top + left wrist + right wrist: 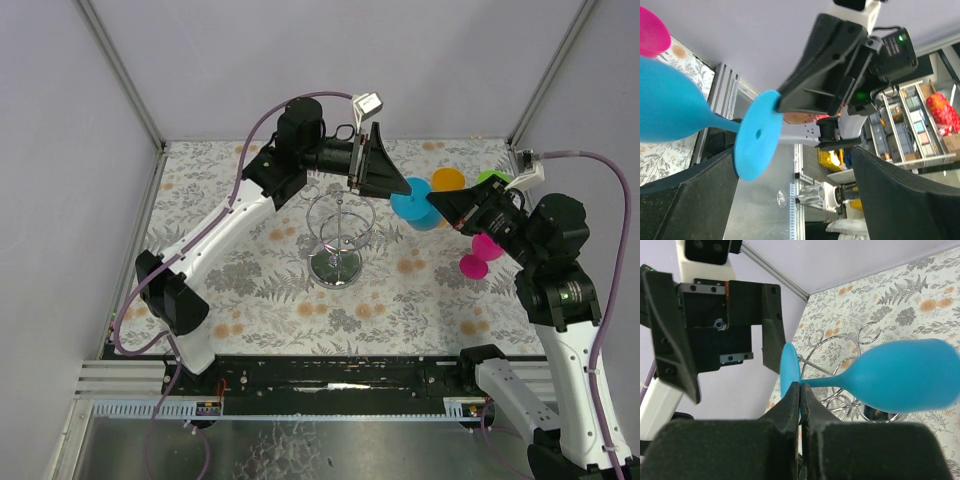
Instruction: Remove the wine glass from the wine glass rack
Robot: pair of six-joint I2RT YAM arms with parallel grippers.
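The blue wine glass (pixel 415 200) hangs upside down in the air, to the right of the silver wine glass rack (pixel 338 235) and apart from its wire ring (pixel 840 355). My right gripper (pixel 800 385) is shut on the rim of the glass's round foot (pixel 789 371), with the bowl (pixel 905 375) pointing down. My left gripper (pixel 392 180) faces the foot from the far side and stands open. In the left wrist view the foot (pixel 757 135) floats just above the left finger (pixel 690 200), touching neither finger, and the right gripper (pixel 785 102) pinches its upper edge.
An orange glass (pixel 447 180) and a green glass (pixel 490 178) stand at the back right. A pink glass (pixel 480 255) is under the right arm. The rack's round base (pixel 336 268) rests mid-table. Walls enclose the back and sides.
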